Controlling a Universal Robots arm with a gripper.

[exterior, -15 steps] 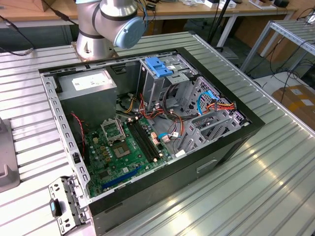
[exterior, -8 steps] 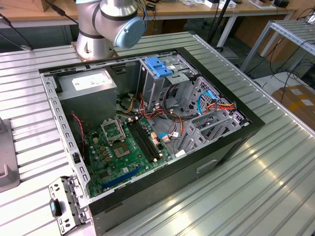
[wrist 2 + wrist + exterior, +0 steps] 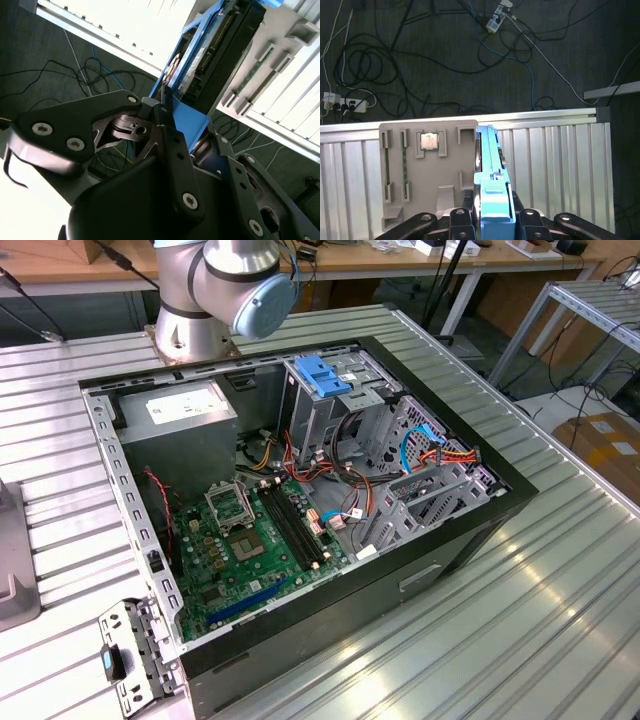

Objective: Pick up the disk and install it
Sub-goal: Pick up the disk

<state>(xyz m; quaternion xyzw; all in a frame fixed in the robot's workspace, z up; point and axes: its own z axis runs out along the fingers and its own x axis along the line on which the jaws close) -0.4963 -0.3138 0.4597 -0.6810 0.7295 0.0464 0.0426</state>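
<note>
The disk (image 3: pixel 489 150) is a dark drive in a bright blue carrier, standing on edge over a beige parts tray (image 3: pixel 427 175). In the first wrist view my gripper (image 3: pixel 492 225) is shut on the disk, one jaw against each side of the carrier's near end. The second wrist view shows the drive's dark face (image 3: pixel 225 45) and blue frame running away from my gripper (image 3: pixel 182 122) towards the tray (image 3: pixel 280 55). I cannot tell whether the disk rests in the tray or is lifted off it. The open computer case (image 3: pixel 480 530) lies on the ribbed table in the exterior view.
The tray also holds a processor chip (image 3: pixel 429 141) and memory sticks (image 3: pixel 386 165). Inside the case are a green motherboard (image 3: pixel 250 540), a grey power supply box (image 3: pixel 180 415) and a drive cage with a light-blue latch (image 3: pixel 325 375). The arm's base (image 3: pixel 190 300) stands behind the case. Cables litter the floor (image 3: pixel 445 60).
</note>
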